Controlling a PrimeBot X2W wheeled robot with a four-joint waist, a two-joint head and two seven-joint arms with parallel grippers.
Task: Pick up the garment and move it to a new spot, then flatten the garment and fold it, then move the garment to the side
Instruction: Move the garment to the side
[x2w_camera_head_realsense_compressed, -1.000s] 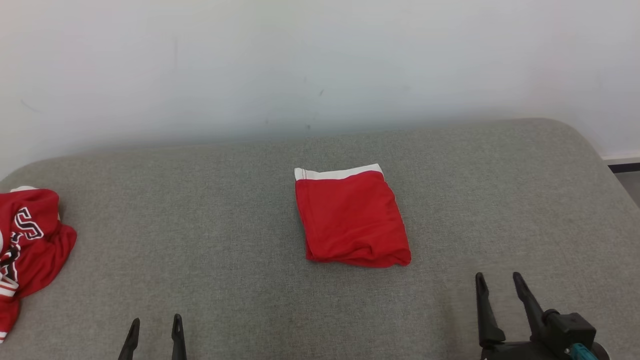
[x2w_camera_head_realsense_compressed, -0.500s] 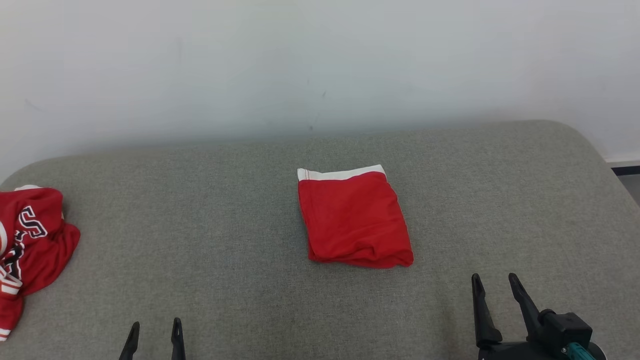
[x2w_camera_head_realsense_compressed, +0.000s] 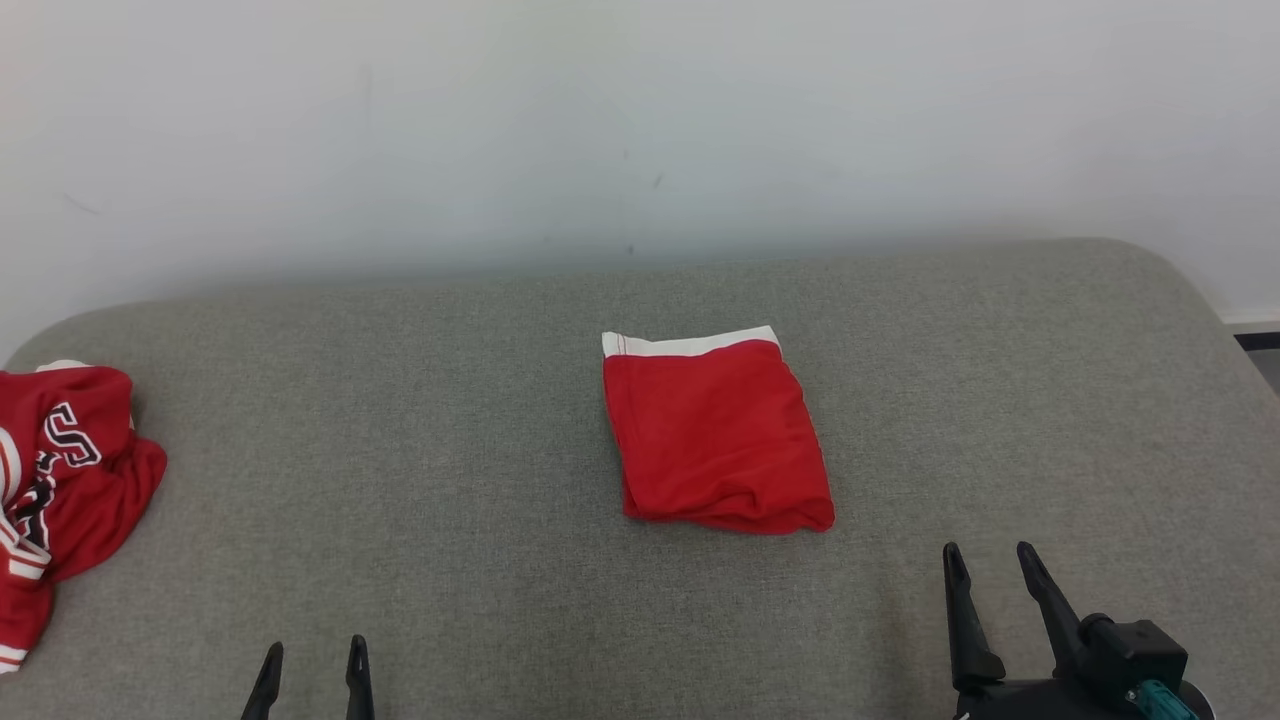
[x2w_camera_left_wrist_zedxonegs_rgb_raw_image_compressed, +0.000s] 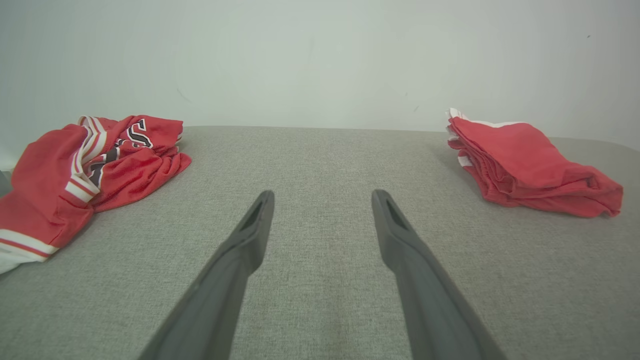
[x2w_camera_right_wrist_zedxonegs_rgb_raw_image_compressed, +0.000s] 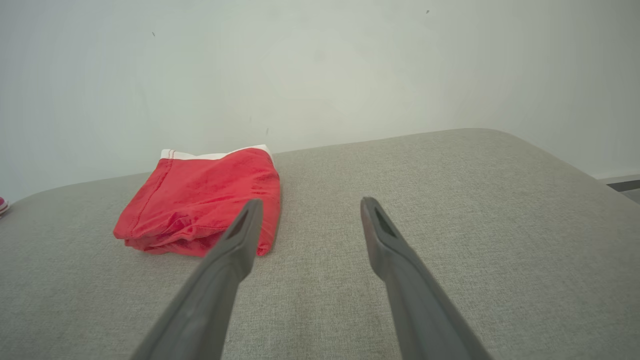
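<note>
A red garment (x2w_camera_head_realsense_compressed: 715, 440) with a white waistband lies folded into a neat rectangle in the middle of the grey padded surface (x2w_camera_head_realsense_compressed: 420, 450). In the left wrist view the garment (x2w_camera_left_wrist_zedxonegs_rgb_raw_image_compressed: 525, 165) is far off to the right; in the right wrist view the garment (x2w_camera_right_wrist_zedxonegs_rgb_raw_image_compressed: 200, 200) lies just left of the fingers. My left gripper (x2w_camera_head_realsense_compressed: 315, 645) is open at the lower left, holding nothing, well short of the garment. My right gripper (x2w_camera_head_realsense_compressed: 988, 548) is open too, near the garment's front right corner and apart from it. Both wrist views show the left gripper (x2w_camera_left_wrist_zedxonegs_rgb_raw_image_compressed: 322, 194) and the right gripper (x2w_camera_right_wrist_zedxonegs_rgb_raw_image_compressed: 311, 201) with nothing between their fingers.
A crumpled red jersey (x2w_camera_head_realsense_compressed: 70, 480) with white stripes and dark lettering lies at the surface's left end, also seen as the jersey (x2w_camera_left_wrist_zedxonegs_rgb_raw_image_compressed: 95, 165) in the left wrist view. A white wall (x2w_camera_head_realsense_compressed: 640, 130) stands behind. The surface's rounded right edge (x2w_camera_head_realsense_compressed: 1195, 300) drops to the floor.
The whole head picture has shifted slightly, so the camera moved. The garment lies as before, and both grippers stay open near the bottom edge.
</note>
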